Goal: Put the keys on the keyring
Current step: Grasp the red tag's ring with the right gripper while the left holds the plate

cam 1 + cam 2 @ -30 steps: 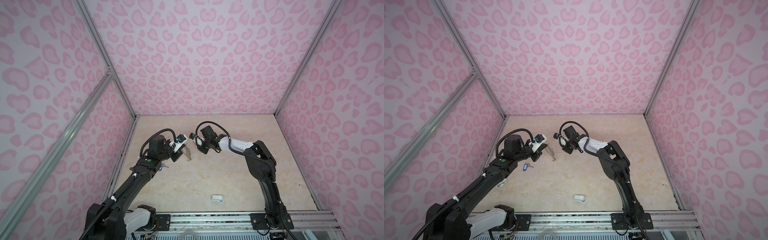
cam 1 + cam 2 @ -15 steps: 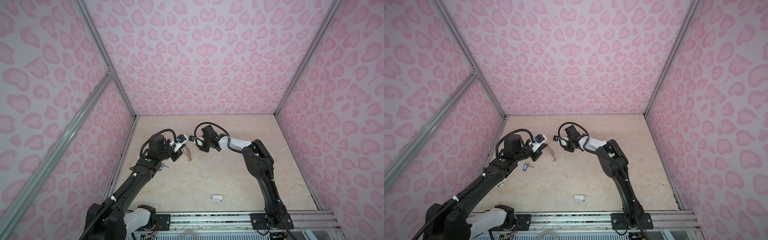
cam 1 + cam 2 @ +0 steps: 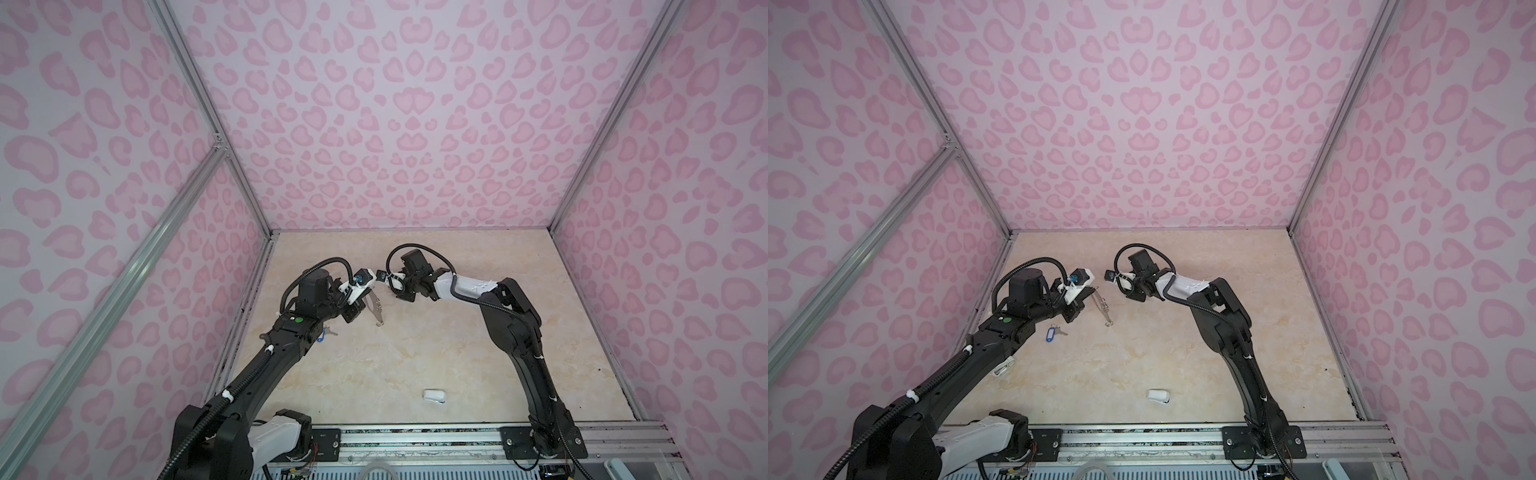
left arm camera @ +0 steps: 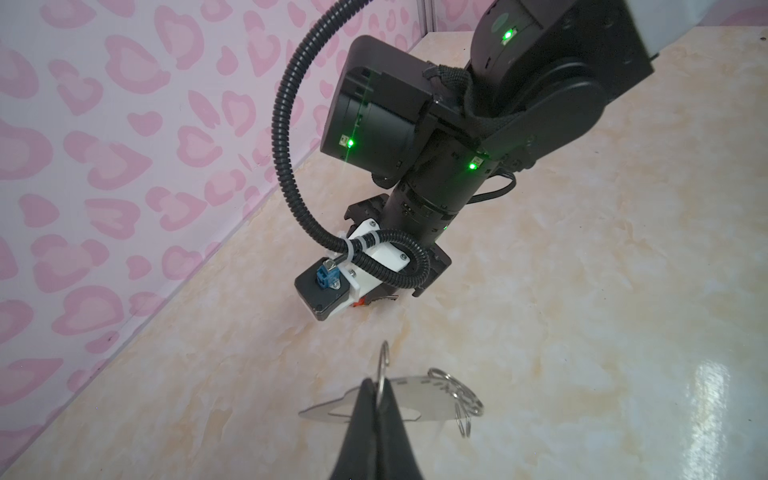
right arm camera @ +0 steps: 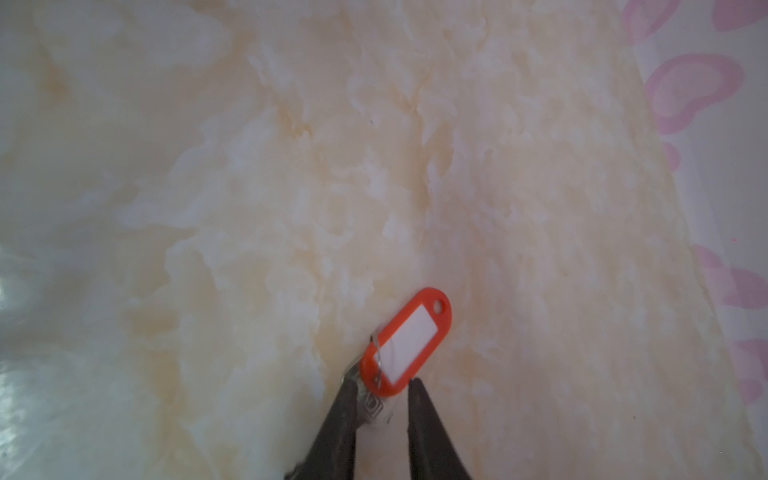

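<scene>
Metal keyring (image 4: 419, 395) is clamped in my left gripper (image 4: 376, 388). Near the keyring, my right gripper (image 5: 382, 388) is closing on the orange key (image 5: 409, 340). The blue key (image 3: 1051, 334) lies below it on the table (image 3: 1183, 353).

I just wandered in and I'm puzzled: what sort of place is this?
Probably a small robot test booth: a left arm and right arm bolted to a metal rail, a marble-look tabletop, and pink patterned walls in an aluminium frame closing it in.
</scene>
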Motion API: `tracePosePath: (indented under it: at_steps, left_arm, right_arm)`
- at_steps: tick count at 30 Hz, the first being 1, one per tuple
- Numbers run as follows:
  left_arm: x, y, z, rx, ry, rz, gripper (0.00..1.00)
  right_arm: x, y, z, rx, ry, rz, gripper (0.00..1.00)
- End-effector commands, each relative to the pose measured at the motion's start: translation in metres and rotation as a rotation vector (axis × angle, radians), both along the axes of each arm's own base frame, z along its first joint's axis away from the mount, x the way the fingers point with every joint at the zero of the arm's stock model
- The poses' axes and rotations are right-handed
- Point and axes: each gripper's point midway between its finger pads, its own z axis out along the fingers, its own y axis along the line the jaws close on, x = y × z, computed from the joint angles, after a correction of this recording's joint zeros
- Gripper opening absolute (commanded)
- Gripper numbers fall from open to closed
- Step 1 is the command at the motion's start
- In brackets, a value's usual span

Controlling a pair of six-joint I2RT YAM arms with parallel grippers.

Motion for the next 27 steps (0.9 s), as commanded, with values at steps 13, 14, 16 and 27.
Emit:
tracePosePath:
  at_steps: [13,14,16,27]
  left_arm:
    - [0.007,-0.003,0.007,-0.003,-0.024,-0.007,0.03]
    - [0.007,-0.003,0.006,-0.003,-0.020,-0.009,0.03]
    - [0.008,-0.003,0.006,-0.002,-0.022,-0.007,0.03]
    - [0.009,-0.002,0.002,0.005,-0.011,-0.004,0.03]
  right_arm:
    - [0.000,0.009,-0.006,0.021,-0.009,0.053,0.22]
    - [0.000,0.010,-0.005,0.025,-0.009,0.060,0.22]
    - [-0.001,0.011,-0.005,0.028,-0.006,0.070,0.21]
    - [-0.002,0.009,-0.008,0.010,0.014,0.076,0.10]
